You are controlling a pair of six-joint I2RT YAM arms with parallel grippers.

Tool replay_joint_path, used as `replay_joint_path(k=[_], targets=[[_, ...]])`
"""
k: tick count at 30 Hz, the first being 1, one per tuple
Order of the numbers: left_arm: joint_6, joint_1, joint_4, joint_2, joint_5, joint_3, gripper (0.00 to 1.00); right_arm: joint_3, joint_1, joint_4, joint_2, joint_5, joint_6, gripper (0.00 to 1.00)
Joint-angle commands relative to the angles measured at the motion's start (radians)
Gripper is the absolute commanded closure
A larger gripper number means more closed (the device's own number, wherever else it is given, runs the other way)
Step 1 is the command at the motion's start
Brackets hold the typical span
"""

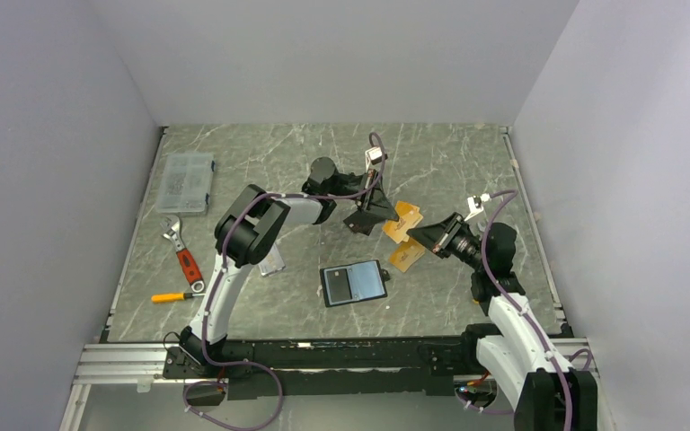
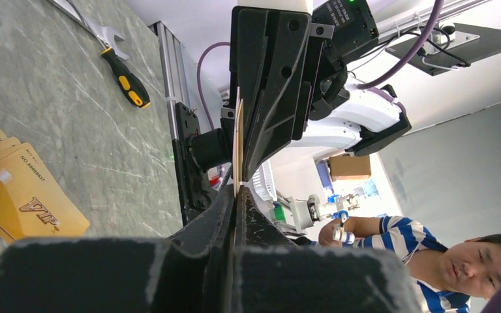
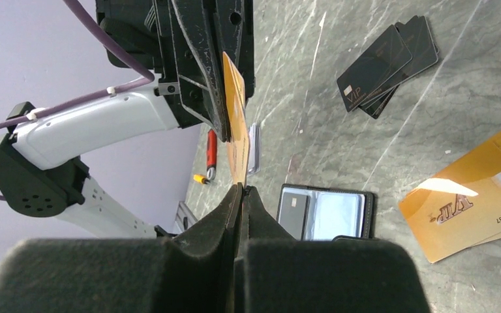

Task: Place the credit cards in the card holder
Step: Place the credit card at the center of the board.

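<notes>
The card holder point(image 1: 353, 282) lies open on the table in front of the arms, with a black card in one pocket; it also shows in the right wrist view point(image 3: 326, 212). My left gripper point(image 1: 370, 215) and right gripper point(image 1: 424, 235) meet above the table. Both are shut on the same small stack of orange cards point(image 3: 235, 111), each at an opposite end, and it is seen edge-on in the left wrist view point(image 2: 238, 143). More orange cards point(image 1: 406, 257) lie on the table below them. A fan of black cards point(image 3: 385, 62) lies further back.
A clear box of screws point(image 1: 186, 182) stands at the back left. A red-handled wrench point(image 1: 182, 256), a yellow-and-black screwdriver point(image 1: 175, 296) and a small clear sleeve point(image 1: 272, 262) lie on the left. Grey walls close three sides.
</notes>
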Motion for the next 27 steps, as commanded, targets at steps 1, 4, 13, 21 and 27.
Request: replay_joint_path(k=[1, 4, 13, 21, 27], targets=[[-0.054, 0.001, 0.124, 0.006, -0.018, 0.004, 0.98, -0.010, -0.006, 0.041, 0.006, -0.016, 0.014, 0.98], [-0.091, 0.000, 0.163, 0.012, -0.019, -0.004, 1.00, 0.006, -0.006, 0.022, 0.005, -0.006, 0.002, 0.74], [-0.179, 0.002, 0.246, 0.012, -0.020, -0.011, 1.00, 0.073, -0.087, 0.024, 0.041, -0.025, -0.025, 0.60], [-0.148, -0.005, 0.210, 0.004, -0.014, -0.024, 1.00, 0.098, -0.091, 0.166, 0.110, -0.049, 0.036, 0.59], [-0.118, -0.011, 0.171, 0.002, -0.013, -0.024, 1.00, 0.108, -0.085, 0.190, 0.131, -0.035, 0.044, 0.59]])
